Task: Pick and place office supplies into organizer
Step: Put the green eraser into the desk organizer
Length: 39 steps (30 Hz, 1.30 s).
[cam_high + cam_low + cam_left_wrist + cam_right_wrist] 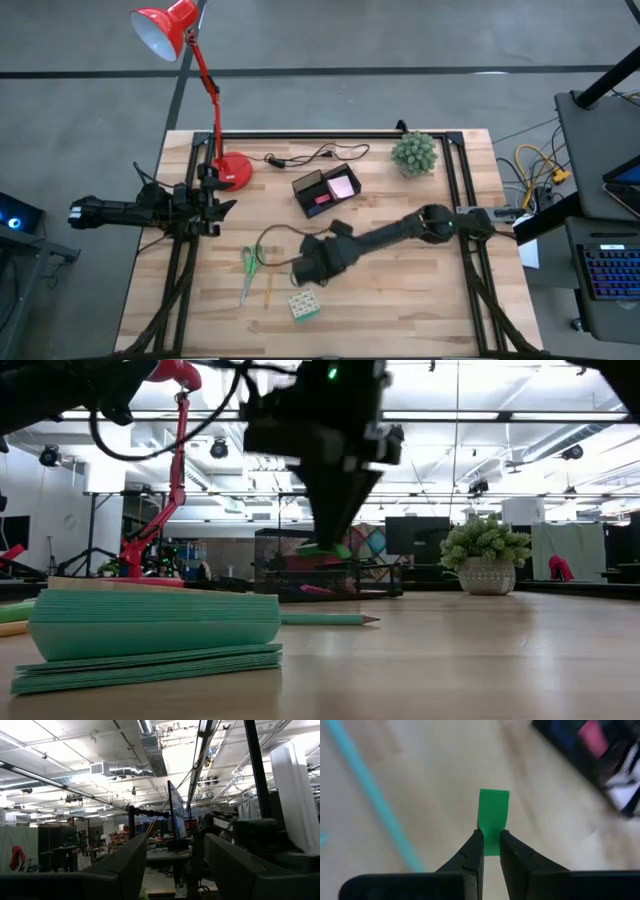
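Green eraser [493,820] pinched in right gripper [490,851].

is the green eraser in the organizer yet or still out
Out. The right gripper is shut on the green eraser, holding it over bare table wood; the organizer lies apart, toward the table's far side.

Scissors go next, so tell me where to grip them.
Take the scissors by the blades beside the green handles, likely from straight above, fingers across them: they lie flat and the blades look narrow. The right gripper is shut on a green eraser.
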Each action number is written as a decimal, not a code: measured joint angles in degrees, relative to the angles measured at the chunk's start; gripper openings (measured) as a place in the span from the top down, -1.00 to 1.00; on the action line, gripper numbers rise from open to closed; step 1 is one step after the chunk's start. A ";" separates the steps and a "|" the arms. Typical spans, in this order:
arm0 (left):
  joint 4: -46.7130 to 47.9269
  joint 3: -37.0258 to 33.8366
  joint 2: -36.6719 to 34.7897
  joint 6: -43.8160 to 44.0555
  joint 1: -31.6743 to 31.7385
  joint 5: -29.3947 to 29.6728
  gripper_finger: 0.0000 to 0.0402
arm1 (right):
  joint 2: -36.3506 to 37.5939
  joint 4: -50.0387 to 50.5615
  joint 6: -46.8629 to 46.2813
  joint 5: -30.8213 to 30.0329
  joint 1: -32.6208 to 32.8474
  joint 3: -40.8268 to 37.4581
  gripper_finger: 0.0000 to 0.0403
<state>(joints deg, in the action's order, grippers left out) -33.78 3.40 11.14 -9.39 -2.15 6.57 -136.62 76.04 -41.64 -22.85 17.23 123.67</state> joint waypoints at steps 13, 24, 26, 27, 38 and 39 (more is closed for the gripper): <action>0.21 0.00 -0.02 -0.02 0.00 0.02 0.07 | 0.09 -0.49 24.85 -2.90 -12.52 0.56 0.79; 0.29 -0.02 0.00 -0.02 -0.01 0.04 0.07 | 0.09 -4.54 47.25 -2.69 -15.86 0.46 0.79; 0.31 -0.02 -0.02 -0.02 0.00 0.04 0.07 | 0.09 -4.52 50.94 -2.39 -16.02 0.46 0.79; 0.33 -0.02 0.02 -0.01 -0.01 0.04 0.07 | 0.09 -4.52 52.99 -2.27 -16.06 0.46 0.79; 0.35 -0.04 0.04 -0.02 -0.01 0.07 0.07 | 0.11 -5.25 64.67 -2.19 -17.03 0.42 0.79; 0.35 -0.04 0.04 -0.02 -0.01 0.07 0.07 | 0.11 -5.35 65.61 -2.05 -17.07 0.42 0.79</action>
<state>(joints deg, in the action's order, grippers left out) -33.43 3.36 11.18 -9.41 -2.16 6.63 -136.51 70.69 23.97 -24.90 0.15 124.09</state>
